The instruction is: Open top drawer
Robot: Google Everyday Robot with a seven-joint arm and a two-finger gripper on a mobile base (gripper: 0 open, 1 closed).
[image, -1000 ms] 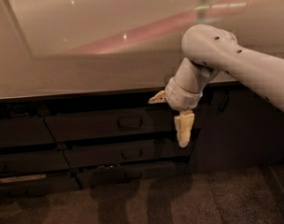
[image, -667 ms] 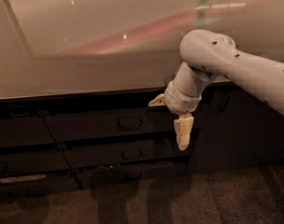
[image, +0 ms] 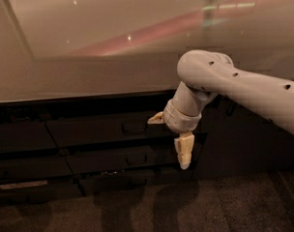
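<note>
Camera view looks down at a pale, glossy beige countertop (image: 89,57) with a row of dark drawer fronts under its front edge. At far left sit narrower dark brown-black drawer fronts (image: 21,138), stacked one above another, and low down beside them lies a thin pale strip (image: 20,184).

Just right of these is the top drawer (image: 89,131), a wide, shallow, flat dark brown-black front directly below the counter edge. Its front looks level with its neighbours, so it appears shut. A small dark loop handle (image: 134,127) sits near its centre. Below it is a second wide dark drawer front (image: 103,162) with a like handle.

Further right, the cream two-finger gripper (image: 167,144) hangs in front of the top drawer's right end. Its fingers are spread wide and hold nothing. One cream finger (image: 156,118) points left, just beside the loop handle, though I cannot tell whether it touches. The other points down over the second drawer.

A thick white jointed robot arm (image: 243,88) reaches in from the right edge, above a plain dark panel (image: 243,149). Dark grey carpet (image: 137,209) covers the floor.
</note>
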